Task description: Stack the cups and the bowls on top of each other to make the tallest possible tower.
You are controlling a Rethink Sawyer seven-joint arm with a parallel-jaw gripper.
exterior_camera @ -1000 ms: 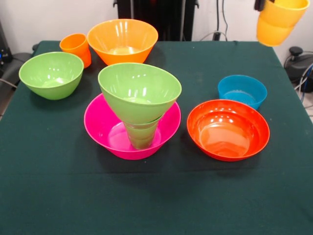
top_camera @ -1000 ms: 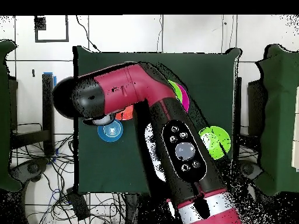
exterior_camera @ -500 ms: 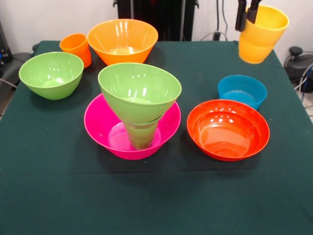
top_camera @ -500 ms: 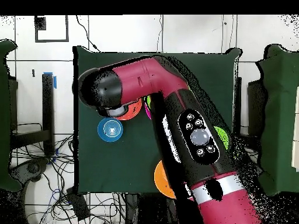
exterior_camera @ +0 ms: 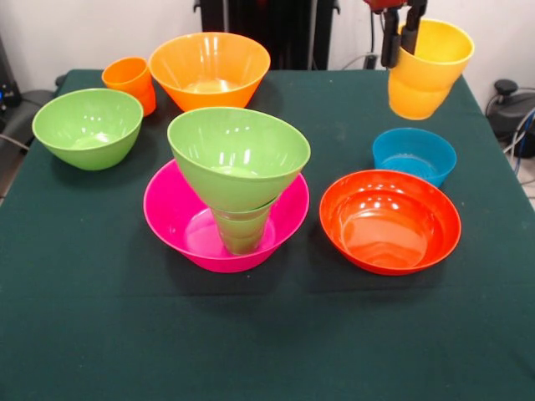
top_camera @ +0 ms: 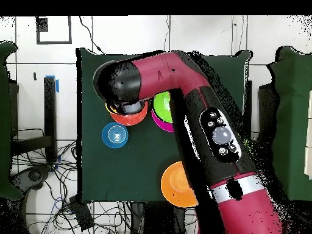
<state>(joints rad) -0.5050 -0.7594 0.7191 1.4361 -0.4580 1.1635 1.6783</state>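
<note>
My gripper (exterior_camera: pixel 399 46) hangs at the top right of the front view, shut on the rim of the yellow-orange cup (exterior_camera: pixel 425 71), which is in the air above the blue bowl (exterior_camera: pixel 414 154). The tower (exterior_camera: pixel 238 180) stands mid-table. Its base is the big pink bowl (exterior_camera: pixel 171 219), which holds a green cup (exterior_camera: pixel 242 230) with a tilted light green bowl (exterior_camera: pixel 238 154) on top. In the overhead view the arm's wrist (top_camera: pixel 125 91) hides the gripper and the cup. There the tower's green bowl (top_camera: pixel 161 103) shows beside the arm.
A second light green bowl (exterior_camera: pixel 88 125) sits at the left. The orange cup (exterior_camera: pixel 129 81) and the orange bowl (exterior_camera: pixel 209 67) stand at the back. The red-orange bowl (exterior_camera: pixel 390 219) lies right of the tower. Overhead, the blue bowl (top_camera: pixel 114 135) and the orange bowl (top_camera: pixel 173 183) show.
The gripper has carried the yellow-orange cup left and downward in the front view, from the top right corner toward the blue bowl. Overhead, the arm has swung to the right.
</note>
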